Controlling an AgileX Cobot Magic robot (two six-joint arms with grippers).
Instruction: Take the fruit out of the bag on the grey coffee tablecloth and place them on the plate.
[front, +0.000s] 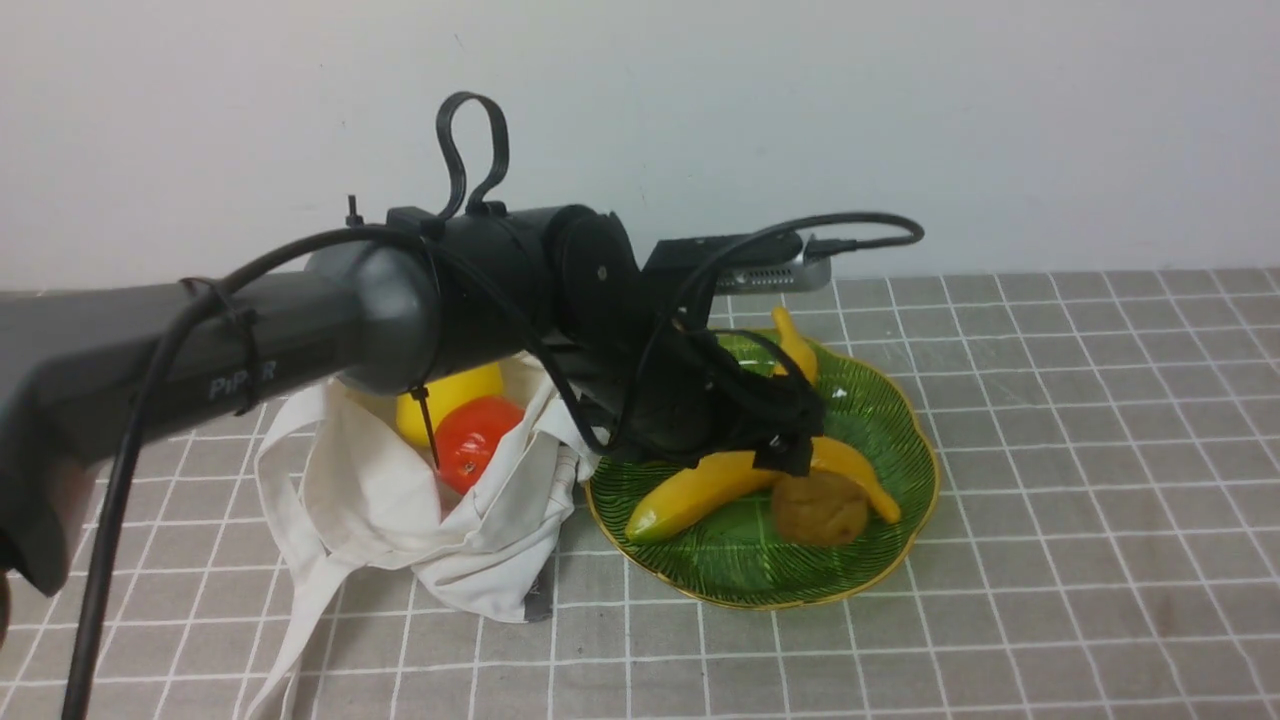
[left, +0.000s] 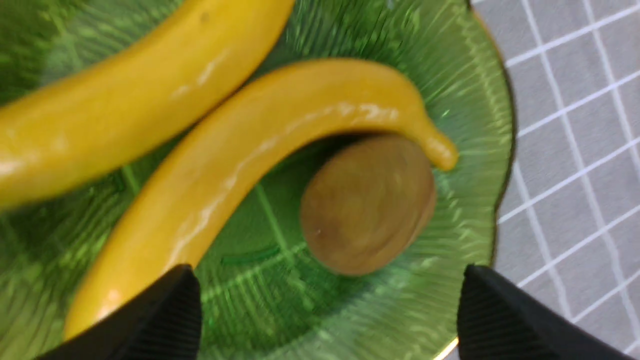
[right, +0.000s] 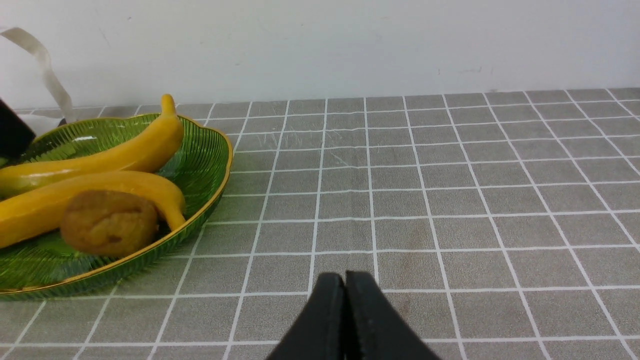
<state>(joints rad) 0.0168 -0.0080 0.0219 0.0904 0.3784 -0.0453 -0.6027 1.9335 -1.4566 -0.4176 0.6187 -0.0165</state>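
Stretching out level above the bag (front: 370, 500), the left arm (front: 300, 320) angles its wrist down over the plate (front: 880, 400). The left gripper (left: 327, 305) hangs there with jaws spread wide, nothing between them. Below sits the brown fruit (front: 820, 508), dull, rough and round, tucked against one of two glossy curved bananas (front: 700, 490) on ribbed green glass with a wavy gold rim. The smooth lemon (front: 450, 395) and shiny red-orange fruit (front: 475, 440) lie in the soft, crumpled canvas. The right gripper (right: 345, 300) sits low over the gridded tablecloth (front: 1050, 450), pinched closed, empty.
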